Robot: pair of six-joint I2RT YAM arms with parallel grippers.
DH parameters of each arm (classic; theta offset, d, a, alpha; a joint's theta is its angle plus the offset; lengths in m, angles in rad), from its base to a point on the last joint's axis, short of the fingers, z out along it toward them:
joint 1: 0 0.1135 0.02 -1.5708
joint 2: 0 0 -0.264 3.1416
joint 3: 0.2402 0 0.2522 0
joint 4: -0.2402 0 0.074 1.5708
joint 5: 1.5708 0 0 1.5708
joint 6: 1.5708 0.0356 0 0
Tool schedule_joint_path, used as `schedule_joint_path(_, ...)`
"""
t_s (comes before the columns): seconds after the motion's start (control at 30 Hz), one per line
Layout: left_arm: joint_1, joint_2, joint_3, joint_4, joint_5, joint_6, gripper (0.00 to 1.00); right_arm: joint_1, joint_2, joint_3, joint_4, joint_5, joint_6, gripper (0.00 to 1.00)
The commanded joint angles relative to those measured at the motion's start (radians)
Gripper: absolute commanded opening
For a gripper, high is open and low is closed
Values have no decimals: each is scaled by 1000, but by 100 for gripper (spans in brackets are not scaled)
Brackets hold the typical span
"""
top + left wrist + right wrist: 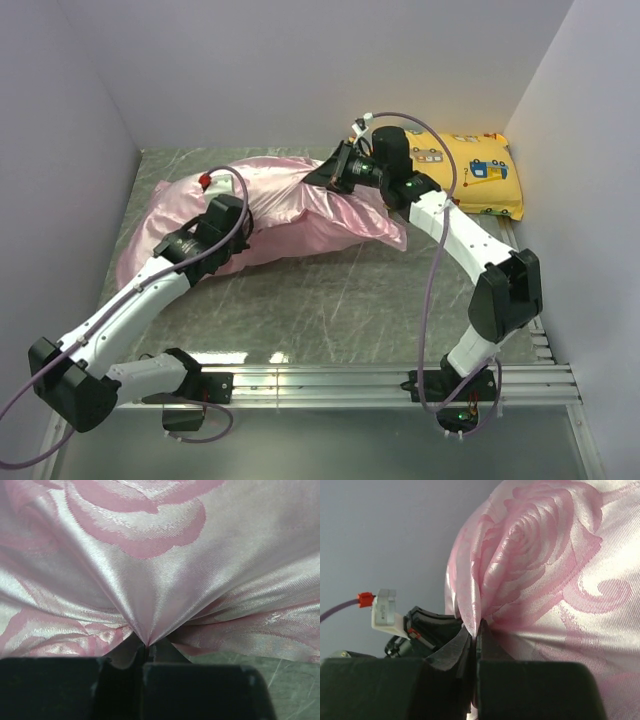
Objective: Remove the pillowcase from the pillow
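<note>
The shiny pink satin pillowcase (290, 210) lies across the back of the table, bulging over the pillow, which is hidden inside it. My left gripper (243, 222) is shut on a pinch of the pillowcase's near side; in the left wrist view the pillowcase (165, 565) pulls into a taut fold at the left gripper's (146, 647) tips. My right gripper (330, 172) is shut on a fold at the pillowcase's far right top; in the right wrist view the rose-patterned pillowcase (545, 570) is pinched in the right gripper (479, 630).
A small yellow pillow (478, 172) printed with cartoon vehicles lies at the back right by the wall. Grey walls close in the left, back and right. A metal rail (380, 382) runs along the near edge. Marbled tabletop (340, 300) lies in front.
</note>
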Motion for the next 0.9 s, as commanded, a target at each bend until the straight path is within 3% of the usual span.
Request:
schedule_joint_path(0.0, -11, -52, 104, -10, -73, 11, 0, 3, -150, 3, 80, 19, -38, 0)
schedule_joint_path(0.1, -64, -92, 217, -93, -63, 24, 0, 18, -210, -13, -18, 99, -139, 0)
schedule_joint_path(0.2, -217, -95, 381, -178, -58, 39, 0, 72, -285, 9, -181, 256, -297, 0)
schedule_joint_path(0.33, -331, -39, 593, -196, -29, 68, 0, 112, -367, 24, -315, 421, -410, 0)
schedule_joint_path(0.5, -330, 153, 811, -130, 57, 73, 0, 40, -264, -8, -404, 449, -466, 0)
schedule_joint_path(0.57, -306, 208, 836, -85, 62, 59, 0, 38, -177, -75, -393, 437, -483, 0)
schedule_joint_path(0.7, -27, 233, 707, 66, 370, -83, 0, 43, -27, -172, -344, 345, -511, 0)
schedule_joint_path(0.87, 73, 282, 523, 175, 321, -157, 0, 52, 92, -195, -316, 386, -531, 0)
